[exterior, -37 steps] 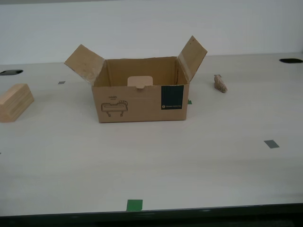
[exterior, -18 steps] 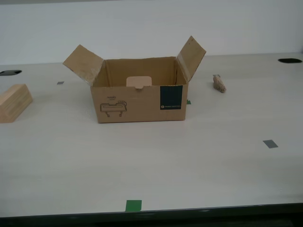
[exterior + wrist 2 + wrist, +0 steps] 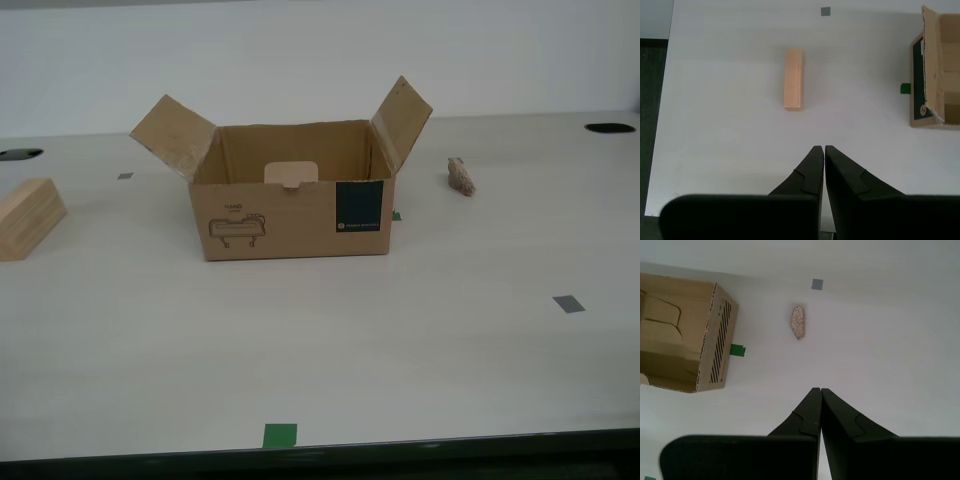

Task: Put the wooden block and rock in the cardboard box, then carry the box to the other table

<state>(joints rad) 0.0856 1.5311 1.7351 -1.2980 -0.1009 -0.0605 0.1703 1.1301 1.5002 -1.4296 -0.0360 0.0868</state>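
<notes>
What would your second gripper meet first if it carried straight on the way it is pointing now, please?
Probably the bare table top. My second gripper is shut, high above it. The wooden block lies a little off that line and the cardboard box well off it, though depth is unclear.

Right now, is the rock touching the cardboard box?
Apart. The first wrist view shows bare table between the rock and the cardboard box; the exterior view shows the same gap.

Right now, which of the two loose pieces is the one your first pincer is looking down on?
The rock, the small mottled grey-brown stone lying beside the cardboard box. The pale wooden block lies below my second pincer instead.
</notes>
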